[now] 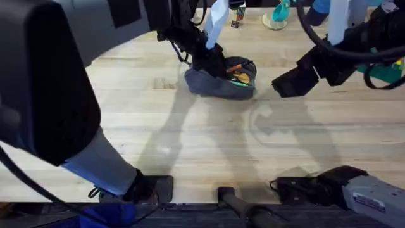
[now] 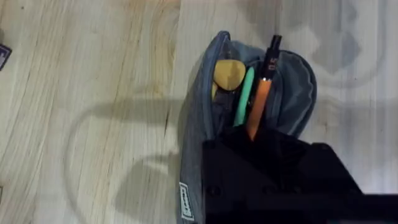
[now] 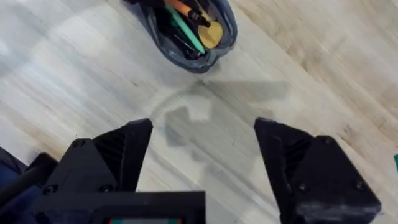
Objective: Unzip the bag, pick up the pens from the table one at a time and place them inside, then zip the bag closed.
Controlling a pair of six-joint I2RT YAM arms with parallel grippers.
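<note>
The grey-blue bag (image 1: 218,82) lies open on the table (image 1: 190,139), toward the back middle. An orange pen (image 2: 260,102), still held by my left gripper, and a green pen (image 2: 244,96) are side by side in its opening, beside a yellow piece (image 2: 229,73). The orange pen's dark tip pokes out past the bag's end. My left gripper (image 1: 212,60) hovers right over the bag, and the orange pen's other end disappears into it. My right gripper (image 1: 294,81) hangs open over bare wood to the right of the bag, holding nothing. In the right wrist view the bag (image 3: 186,37) lies well beyond the right gripper (image 3: 205,143).
Small items stand along the table's back edge: a small stack of toy blocks and a teal object (image 1: 280,12). Green and teal things (image 1: 386,69) sit at the far right. The arm bases take up the front edge.
</note>
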